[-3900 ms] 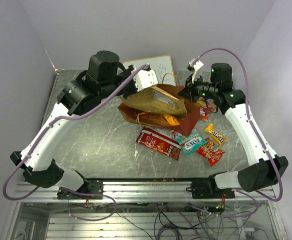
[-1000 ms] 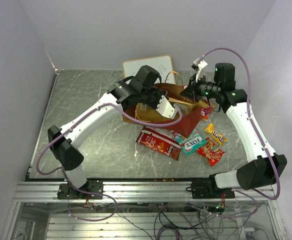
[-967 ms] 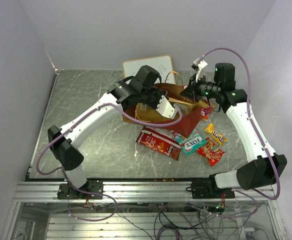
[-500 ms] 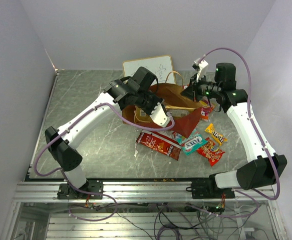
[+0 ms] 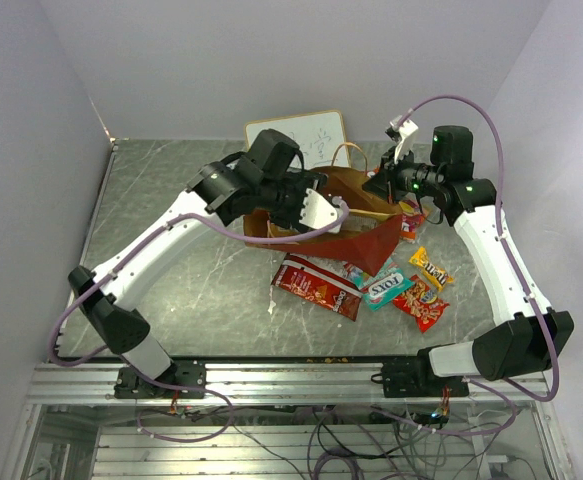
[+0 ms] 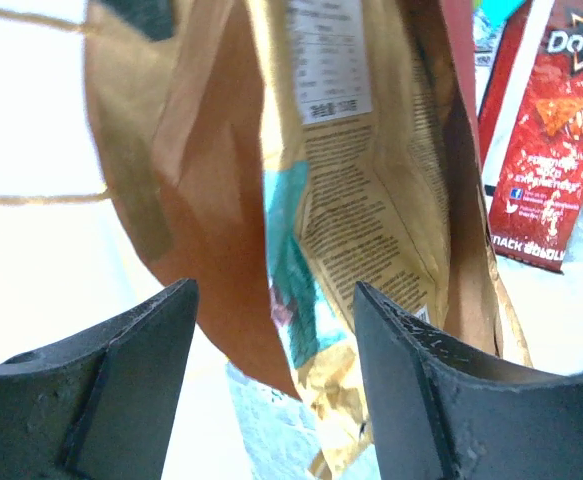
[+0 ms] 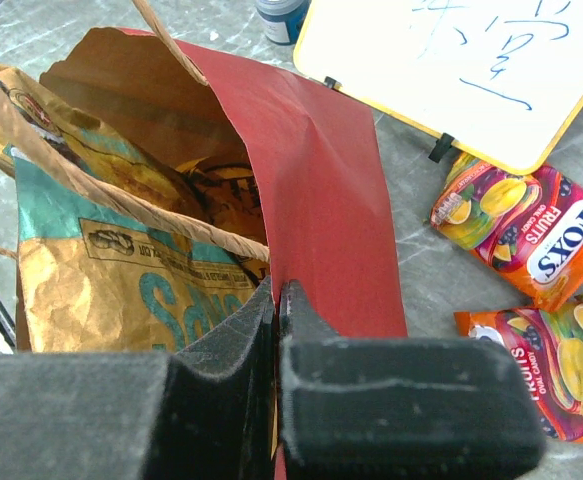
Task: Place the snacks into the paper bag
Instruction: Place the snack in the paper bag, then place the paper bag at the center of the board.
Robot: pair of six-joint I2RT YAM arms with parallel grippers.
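The paper bag (image 5: 371, 235), red outside and brown inside (image 6: 201, 150), lies with its mouth held up. My right gripper (image 7: 278, 290) is shut on its red wall (image 7: 311, 180), at the rim on the right (image 5: 383, 186). A large gold packet with teal print (image 6: 371, 190) lies inside the bag (image 7: 101, 270). My left gripper (image 6: 271, 300) hangs open at the bag's mouth (image 5: 323, 212), its fingers either side of the packet's lower end and clear of it. The other snacks lie on the table: a long red chip bag (image 5: 316, 285), a teal packet (image 5: 383, 287), a yellow one (image 5: 431, 268) and an orange-red one (image 5: 421, 305).
A small whiteboard (image 5: 301, 130) leans behind the bag, with a dark jar (image 7: 281, 15) beside it. Two fruit-candy packets (image 7: 521, 225) lie to the right of the bag. The red chip bag (image 6: 541, 150) lies just beyond the bag's front edge.
My left gripper has opened and let go of the gold packet, which now lies in the bag. The left arm has come down. The right arm has held still.
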